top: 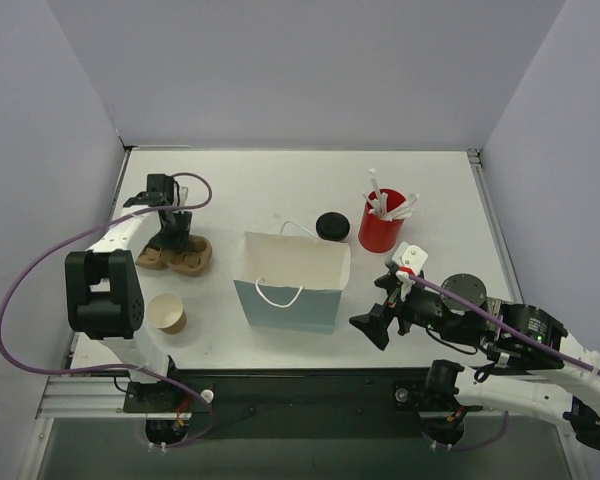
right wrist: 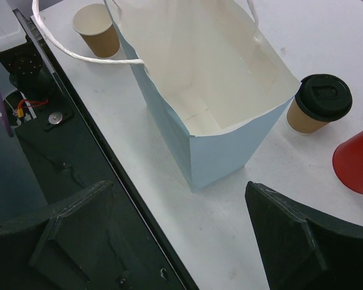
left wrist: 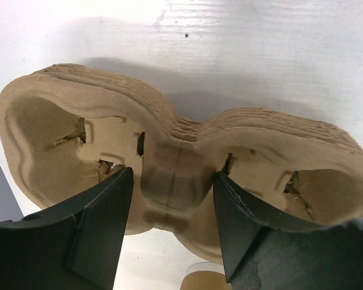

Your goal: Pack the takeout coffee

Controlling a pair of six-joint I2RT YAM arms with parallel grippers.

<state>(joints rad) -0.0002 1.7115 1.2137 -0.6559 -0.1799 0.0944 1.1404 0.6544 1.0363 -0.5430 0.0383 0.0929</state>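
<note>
Coffee (top: 331,225) upright behind bag (top: 290,295), up-left of right end effector (top: 380,305): nearer, wide open, empty. Left end effector (top: 177,240) straddles cup carrier (top: 192,260), jaws apart.

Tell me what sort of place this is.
Most likely a robot test cell staged as a coffee takeout counter: a white table boxed in by blank walls, with a blue paper bag, a lidded coffee cup and a red cup of straws laid out.
</note>
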